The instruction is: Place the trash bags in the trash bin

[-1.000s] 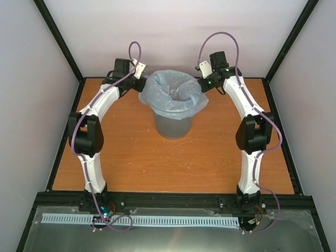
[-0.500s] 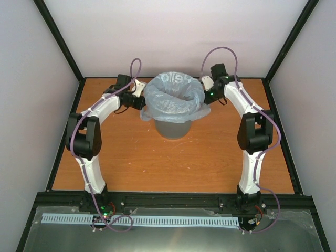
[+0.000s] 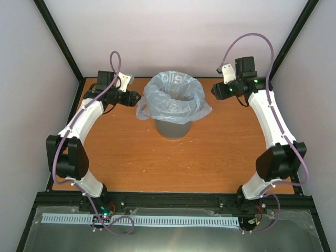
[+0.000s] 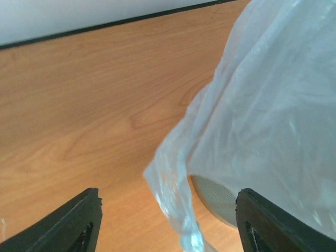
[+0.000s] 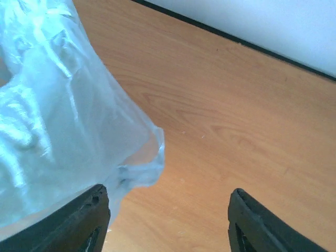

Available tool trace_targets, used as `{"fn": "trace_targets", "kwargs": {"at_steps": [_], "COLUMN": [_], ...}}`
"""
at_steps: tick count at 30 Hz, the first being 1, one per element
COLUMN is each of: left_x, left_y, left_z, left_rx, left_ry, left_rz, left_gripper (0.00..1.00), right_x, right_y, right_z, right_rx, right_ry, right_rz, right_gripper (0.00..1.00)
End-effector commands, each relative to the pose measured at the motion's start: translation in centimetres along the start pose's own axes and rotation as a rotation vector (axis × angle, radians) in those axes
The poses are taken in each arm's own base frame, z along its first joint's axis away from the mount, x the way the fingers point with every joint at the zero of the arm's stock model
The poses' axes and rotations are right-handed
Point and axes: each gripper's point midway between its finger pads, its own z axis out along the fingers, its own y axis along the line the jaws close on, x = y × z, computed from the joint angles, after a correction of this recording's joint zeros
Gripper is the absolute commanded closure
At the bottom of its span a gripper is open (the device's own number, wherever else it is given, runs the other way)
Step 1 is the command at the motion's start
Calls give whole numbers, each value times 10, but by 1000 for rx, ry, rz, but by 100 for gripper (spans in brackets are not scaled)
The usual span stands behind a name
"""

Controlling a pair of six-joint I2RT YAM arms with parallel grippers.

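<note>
The trash bin (image 3: 172, 127), grey and translucent, stands mid-table with a pale blue trash bag (image 3: 174, 95) lining it, the bag's edge folded out over the rim. My left gripper (image 3: 136, 96) hovers just left of the bag, open and holding nothing. In the left wrist view a loose flap of the bag (image 4: 176, 199) hangs ahead of the gap between the fingers (image 4: 79, 226), with the bin's grey wall (image 4: 215, 197) behind it. My right gripper (image 3: 214, 92) is off the bag's right side, open and empty. The bag (image 5: 52, 105) fills the left of the right wrist view beside the gripper (image 5: 168, 226).
The wooden table (image 3: 210, 157) is fenced by a black frame (image 3: 79, 79) and pale walls. Both arm bases sit on the black rail (image 3: 173, 200) at the near edge.
Both grippers have opened, let go of the bag's edge and drawn outward from the bin. The bag's edge stays folded over the rim.
</note>
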Motion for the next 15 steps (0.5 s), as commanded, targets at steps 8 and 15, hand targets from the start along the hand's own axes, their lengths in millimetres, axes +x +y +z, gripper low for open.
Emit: {"fn": "trace_targets", "kwargs": {"at_steps": [8,15], "left_x": [32,40], "left_y": [-24,-17], "left_z": [-6,27], "left_rx": [126,166], "left_ry": [69,108], "left_rz": [-176,-220], "left_gripper": [21,24], "right_x": [53,67], "right_y": [50,68], "right_z": [-1,22], "right_rx": [-259,-392], "right_ry": [103,168], "right_rz": [272,387], "right_gripper": [25,27]}}
